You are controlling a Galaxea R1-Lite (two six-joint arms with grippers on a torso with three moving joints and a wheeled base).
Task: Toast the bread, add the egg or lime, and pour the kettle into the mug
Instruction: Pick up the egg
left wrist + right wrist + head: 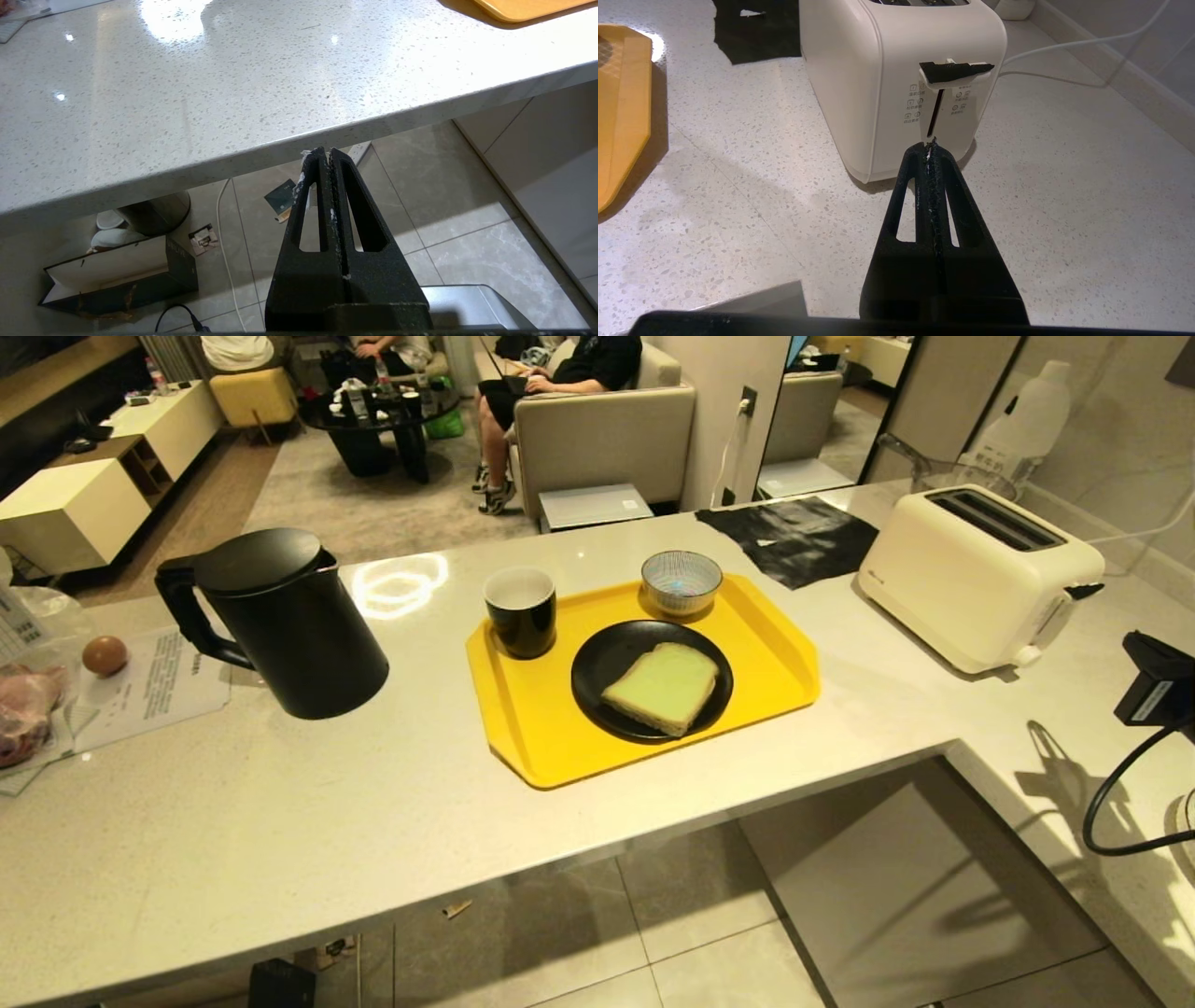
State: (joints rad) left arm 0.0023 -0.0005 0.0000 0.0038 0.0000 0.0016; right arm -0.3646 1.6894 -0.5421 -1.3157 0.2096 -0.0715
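one bread [665, 685], one egg [105, 655], one mug [521, 610]

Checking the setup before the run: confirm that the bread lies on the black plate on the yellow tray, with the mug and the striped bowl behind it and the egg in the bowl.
One thing is wrong: the egg is not in the striped bowl. The head view shows it on the papers left of the kettle, off the yellow tray. The bread, black plate and mug are as stated.

No lettering reads clearly — the toaster [896, 84] front panel carries small icon labels, too small to read.
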